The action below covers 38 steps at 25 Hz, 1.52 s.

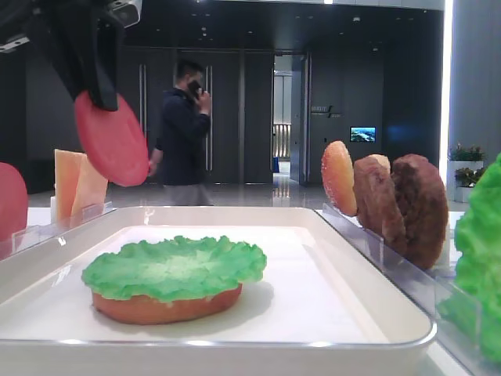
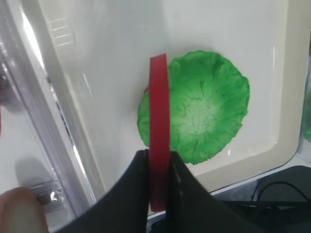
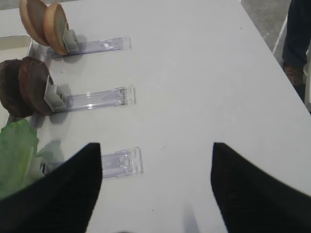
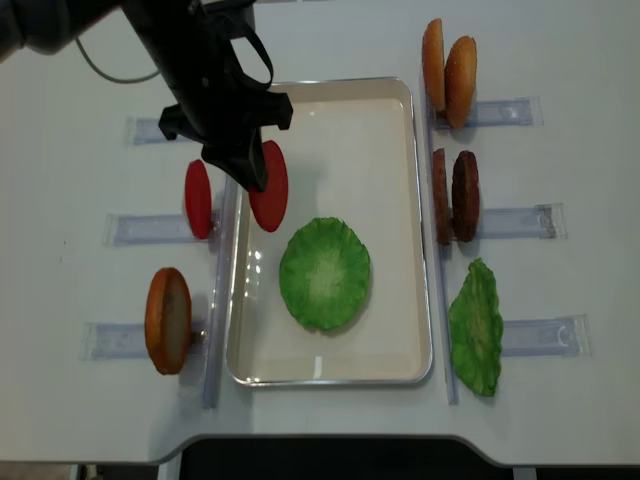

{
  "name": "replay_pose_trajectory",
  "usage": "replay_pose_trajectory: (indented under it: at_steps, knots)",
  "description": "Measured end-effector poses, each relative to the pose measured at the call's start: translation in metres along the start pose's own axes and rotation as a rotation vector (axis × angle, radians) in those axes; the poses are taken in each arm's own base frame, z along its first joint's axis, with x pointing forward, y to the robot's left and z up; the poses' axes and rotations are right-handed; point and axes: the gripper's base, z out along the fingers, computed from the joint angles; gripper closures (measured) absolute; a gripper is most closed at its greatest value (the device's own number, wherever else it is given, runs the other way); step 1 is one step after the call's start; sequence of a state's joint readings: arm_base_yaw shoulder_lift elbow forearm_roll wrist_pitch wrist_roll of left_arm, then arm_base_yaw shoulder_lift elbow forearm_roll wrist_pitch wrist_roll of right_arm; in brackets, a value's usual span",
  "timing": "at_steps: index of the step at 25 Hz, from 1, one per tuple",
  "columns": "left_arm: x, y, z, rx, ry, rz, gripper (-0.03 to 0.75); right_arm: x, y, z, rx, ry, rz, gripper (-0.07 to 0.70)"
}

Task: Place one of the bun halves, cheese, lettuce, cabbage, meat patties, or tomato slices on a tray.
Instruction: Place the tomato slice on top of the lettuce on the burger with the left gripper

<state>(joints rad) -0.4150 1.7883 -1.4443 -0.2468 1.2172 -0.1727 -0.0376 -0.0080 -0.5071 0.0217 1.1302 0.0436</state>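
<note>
Standing on the table's left side are three clear holders [image 4: 150, 227]: the far one is carrying a pale-orange stack of cheese [image 4: 168, 320], and the middle one is carrying one upright tomato slice [image 4: 198, 198]. Just right of that, the left gripper [image 4: 248, 170] is clamping a second tomato slice [image 4: 268, 186] on edge above the left rim of the tray [image 4: 330, 95], its fingers [image 2: 133, 194] pressing both flat faces. On the tray floor a lettuce leaf [image 4: 324, 273] is lying on a bun half [image 1: 164, 305], well apart from the raised slice. Right of the tray, two bun halves [image 4: 447, 72] are standing at the far holder, two meat patties [image 4: 455, 195] at the middle one, and another lettuce leaf [image 4: 475, 325] at the near one. Over the table beside those holders, the right gripper [image 3: 155, 189] is hanging with its jaws spread wide and holding nothing. A person on a phone [image 1: 182, 133] is standing in the background.
</note>
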Motion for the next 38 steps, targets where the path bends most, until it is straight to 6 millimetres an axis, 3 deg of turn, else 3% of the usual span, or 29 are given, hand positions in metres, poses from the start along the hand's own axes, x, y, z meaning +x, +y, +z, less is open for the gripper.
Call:
replay_pose_trajectory:
  at_steps: [4, 11, 27, 38]
  knots:
    - [0.004, -0.004, 0.0, 0.054, 0.011, 0.019, 0.662, 0.0, 0.0, 0.0, 0.0, 0.0, 0.0, 0.174]
    - [0.03, -0.004, 0.0, 0.136, -0.012, 0.03, 0.662, 0.0, 0.0, 0.0, 0.0, -0.001, 0.0, 0.174]
    - [0.059, -0.008, 0.051, 0.366, -0.118, 0.006, 0.662, 0.0, 0.0, 0.0, 0.0, -0.001, 0.0, 0.174]
    - [0.066, -0.002, 0.066, 0.39, -0.171, -0.008, 0.662, 0.0, 0.0, 0.0, 0.0, -0.001, 0.0, 0.174]
